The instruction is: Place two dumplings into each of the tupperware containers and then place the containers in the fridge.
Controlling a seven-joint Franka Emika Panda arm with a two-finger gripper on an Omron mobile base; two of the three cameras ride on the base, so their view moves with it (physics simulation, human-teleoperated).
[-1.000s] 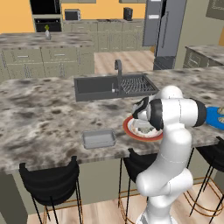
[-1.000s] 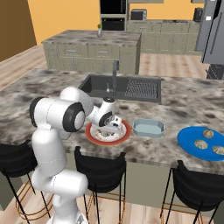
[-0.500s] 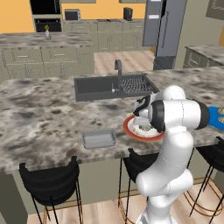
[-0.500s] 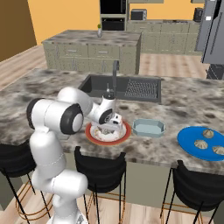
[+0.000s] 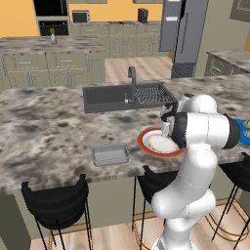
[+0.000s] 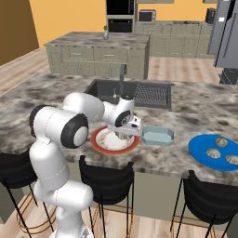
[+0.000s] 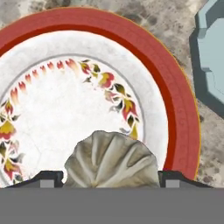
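Gripper: the gripper [image 7: 112, 183] hung low over the plate, its jaws holding a dumpling [image 7: 111, 162] between the two tips.
Dumpling at the gripper: a pale, crinkled lump held between the gripper's fingers above the right part of the plate, at the near edge of the hand view.
Plate: the round plate [image 7: 175, 100] had a red rim and a ring of red and yellow leaf marks; it sat on the speckled counter [image 5: 44, 132] near its front edge.
Arm pose: the arm [image 6: 60, 130] rose from the floor beside the black stools, bent at a dark elbow joint and reached forward and down, so the hand [image 6: 124, 122] sat just over the plate (wrist turned downward).
Container by the plate: a pale blue tupperware container [image 6: 158, 135] stood just right of the plate, close to its rim but apart from it.
Second container: another grey tupperware container [image 5: 111, 155] stood left of the plate in the left base view, well apart.
Blue disc: a flat blue disc [image 6: 214, 151] lay further right, carrying three more dumplings [image 6: 221, 142].
Fridge: the grey steel fridge [image 5: 183, 31] stood far behind the counter, doors closed.
Sink: a dark sink [image 5: 105, 97] with a faucet lay beyond the plate.
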